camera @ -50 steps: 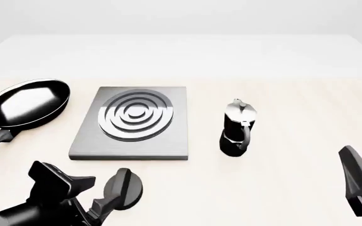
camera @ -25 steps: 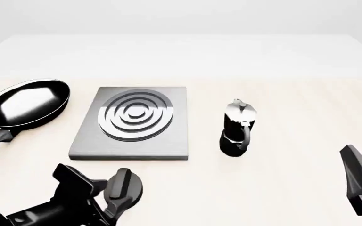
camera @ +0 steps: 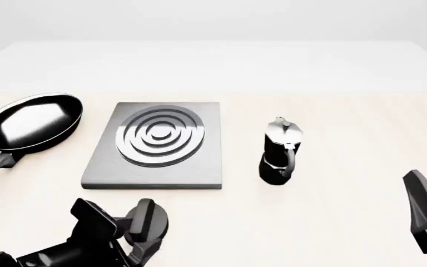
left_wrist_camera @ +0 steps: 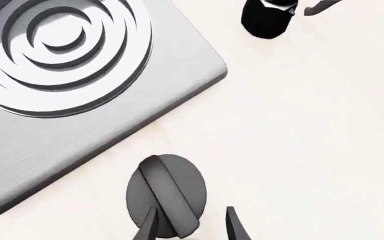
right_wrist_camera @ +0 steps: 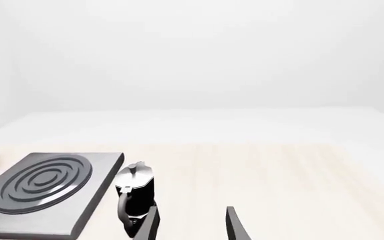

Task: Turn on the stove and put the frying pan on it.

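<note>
You're bringing the open left gripper (left_wrist_camera: 192,226) closer onto the knob (left_wrist_camera: 166,194) just before the stove (camera: 157,146), fingers now straddling its ridge, nearly ready to turn, while the pan (camera: 29,122) is waiting left of it.

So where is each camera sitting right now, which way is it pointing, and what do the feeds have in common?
Front: fixed above and behind the arms, looking forward and down at the stove, pan, moka pot; both arms show at the near edge.
Left wrist: behind the left hand, looking down on the knob; only fingertips show.
Right wrist: behind the right hand, looking across the table; only fingertips show.
Shared: all three show the stove and moka pot.
</note>
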`<move>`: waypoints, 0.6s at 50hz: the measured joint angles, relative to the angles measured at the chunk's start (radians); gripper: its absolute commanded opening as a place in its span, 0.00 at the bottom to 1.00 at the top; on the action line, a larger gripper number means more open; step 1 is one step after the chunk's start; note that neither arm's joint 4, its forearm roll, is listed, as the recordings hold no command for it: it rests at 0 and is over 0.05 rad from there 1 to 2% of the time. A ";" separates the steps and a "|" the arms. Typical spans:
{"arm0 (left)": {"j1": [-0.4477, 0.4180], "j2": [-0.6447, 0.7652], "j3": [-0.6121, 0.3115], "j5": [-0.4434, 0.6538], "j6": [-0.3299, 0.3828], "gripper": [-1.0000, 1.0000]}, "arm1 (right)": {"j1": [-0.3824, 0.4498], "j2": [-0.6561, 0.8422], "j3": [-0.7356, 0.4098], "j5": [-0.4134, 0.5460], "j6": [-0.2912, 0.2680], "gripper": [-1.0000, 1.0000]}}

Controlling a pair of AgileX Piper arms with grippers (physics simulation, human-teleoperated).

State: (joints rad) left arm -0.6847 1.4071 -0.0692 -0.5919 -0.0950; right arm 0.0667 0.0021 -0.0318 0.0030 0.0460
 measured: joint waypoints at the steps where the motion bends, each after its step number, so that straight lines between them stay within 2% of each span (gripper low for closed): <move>1: -0.006 -0.003 -0.001 0.003 -0.002 1.00 | 0.000 0.000 0.000 0.000 0.000 1.00; 12: -0.083 -0.075 -0.021 0.088 -0.017 1.00 | -0.006 -0.001 -0.002 0.000 0.004 1.00; 30: -0.227 -0.309 -0.107 0.329 -0.041 1.00 | -0.011 -0.001 -0.005 0.000 0.012 1.00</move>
State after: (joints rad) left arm -0.9117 1.0983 -0.1763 -0.2626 -0.1362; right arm 0.0557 0.0008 -0.0368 0.0033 0.0577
